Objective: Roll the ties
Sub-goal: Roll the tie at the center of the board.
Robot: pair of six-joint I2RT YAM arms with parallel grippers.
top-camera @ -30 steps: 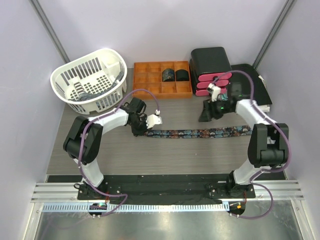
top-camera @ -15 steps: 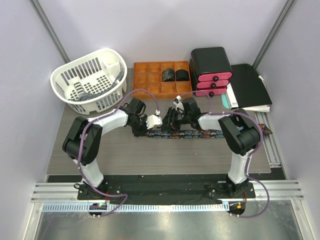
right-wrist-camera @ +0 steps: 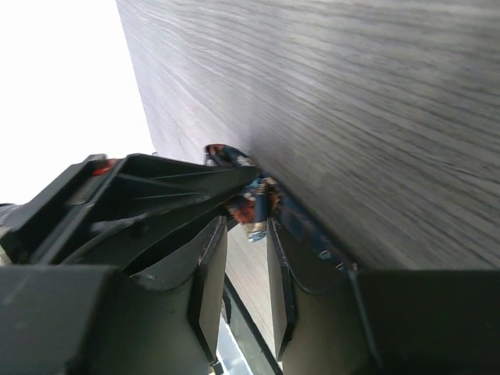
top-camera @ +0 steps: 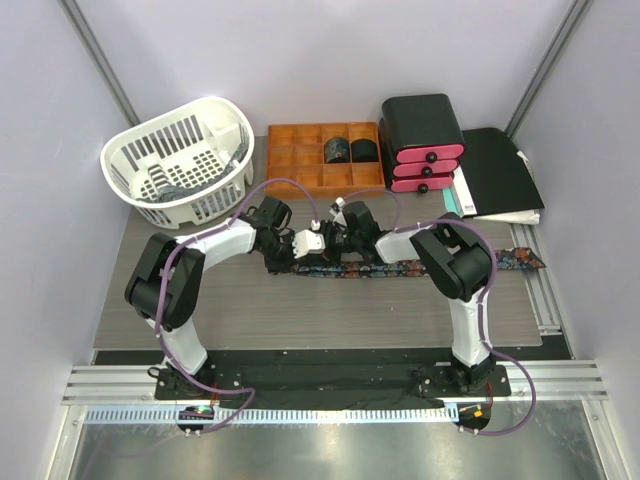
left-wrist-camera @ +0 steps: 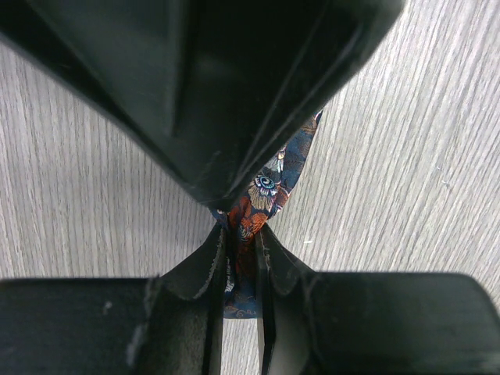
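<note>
Tie (top-camera: 440, 266) held by left gripper (left-wrist-camera: 241, 254) — right gripper (right-wrist-camera: 247, 234) has swung alongside.

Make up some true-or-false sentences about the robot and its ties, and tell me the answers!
1. The left gripper is pinching the patterned tie. True.
2. Two rolled ties sit in the orange tray. True.
3. The white basket stands on the table's right side. False: it stands at the far left, beside the orange tray.
4. The drawers are green. False: they are pink, in a black box.
5. The right gripper is far away from the left gripper. False: it is right next to it, at the same end of the patterned tie, which lies stretched out long across the table.
</note>
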